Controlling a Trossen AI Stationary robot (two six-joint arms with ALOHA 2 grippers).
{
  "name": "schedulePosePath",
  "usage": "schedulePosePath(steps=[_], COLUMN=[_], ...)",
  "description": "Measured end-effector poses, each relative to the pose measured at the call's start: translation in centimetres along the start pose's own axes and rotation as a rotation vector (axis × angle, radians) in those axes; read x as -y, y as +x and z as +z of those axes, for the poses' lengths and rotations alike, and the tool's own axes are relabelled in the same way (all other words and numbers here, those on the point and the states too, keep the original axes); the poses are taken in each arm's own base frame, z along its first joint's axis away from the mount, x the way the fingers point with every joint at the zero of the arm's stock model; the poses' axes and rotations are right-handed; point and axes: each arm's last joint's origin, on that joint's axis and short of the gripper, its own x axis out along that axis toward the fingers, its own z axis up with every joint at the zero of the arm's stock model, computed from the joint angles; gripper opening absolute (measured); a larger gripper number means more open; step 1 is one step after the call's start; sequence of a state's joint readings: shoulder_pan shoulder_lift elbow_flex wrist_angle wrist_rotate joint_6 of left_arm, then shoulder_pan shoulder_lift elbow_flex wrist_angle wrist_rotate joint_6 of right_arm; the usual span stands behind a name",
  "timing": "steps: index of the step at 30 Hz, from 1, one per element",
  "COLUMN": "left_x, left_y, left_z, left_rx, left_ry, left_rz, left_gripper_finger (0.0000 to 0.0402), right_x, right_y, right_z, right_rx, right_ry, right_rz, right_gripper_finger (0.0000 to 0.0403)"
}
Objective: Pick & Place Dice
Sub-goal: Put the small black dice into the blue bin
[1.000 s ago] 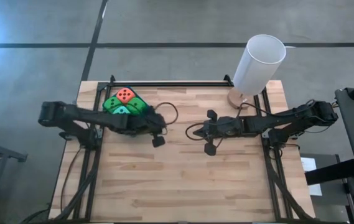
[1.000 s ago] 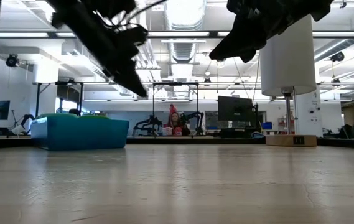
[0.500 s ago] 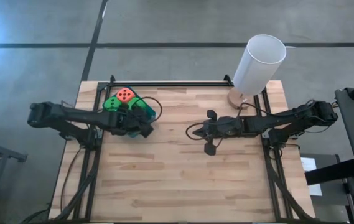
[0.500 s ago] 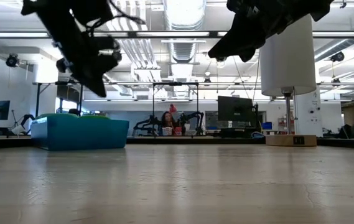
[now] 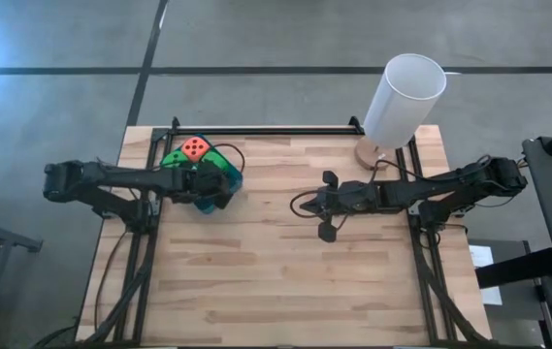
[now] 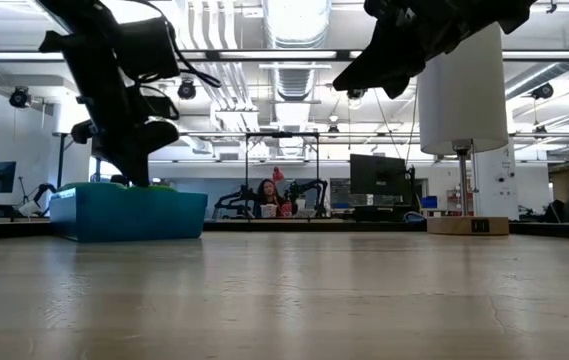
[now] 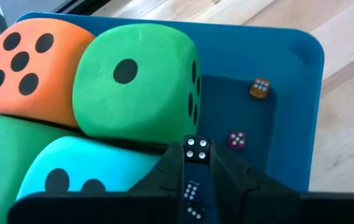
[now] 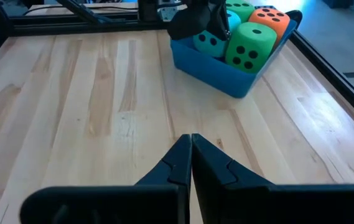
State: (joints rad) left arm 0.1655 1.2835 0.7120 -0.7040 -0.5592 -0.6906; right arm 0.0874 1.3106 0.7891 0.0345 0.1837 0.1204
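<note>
Left gripper (image 7: 196, 151) clenched on small black die (image 7: 196, 149), poised over blue tray (image 7: 295, 81); more small black dice on tray floor directly beneath, foam dice (image 7: 136, 81) beside. Right gripper (image 8: 191, 144) closed, idle mid-table.

Orange die (image 7: 24, 62), green die (image 7: 136, 87), blue tray (image 7: 292, 74)

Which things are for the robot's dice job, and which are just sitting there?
For the job:
orange die, green die, teal die
blue tray
small black die, pinched by the left gripper

Just there:
white cylinder on a wooden base
right gripper, shut, waiting above the table
</note>
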Motion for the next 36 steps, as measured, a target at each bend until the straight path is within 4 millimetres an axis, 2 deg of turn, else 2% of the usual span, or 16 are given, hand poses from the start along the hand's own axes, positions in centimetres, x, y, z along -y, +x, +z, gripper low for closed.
schedulePosePath(steps=[29,36], left_x=[0.15,0.15], left_y=[-0.02,-0.02], left_z=[0.27,0.27], left_rx=[0.022,0.022], left_ry=[-0.016,0.025], left_rz=[-0.015,-0.015], left_gripper_finger=[0.0069,0.007], right_x=[0.01,0.0], right_y=[0.0,0.0], right_z=[0.0,0.0], right_rx=[0.0,0.0], right_ry=[0.0,0.0], right_rz=[0.0,0.0], right_gripper_finger=[0.0008,0.0008])
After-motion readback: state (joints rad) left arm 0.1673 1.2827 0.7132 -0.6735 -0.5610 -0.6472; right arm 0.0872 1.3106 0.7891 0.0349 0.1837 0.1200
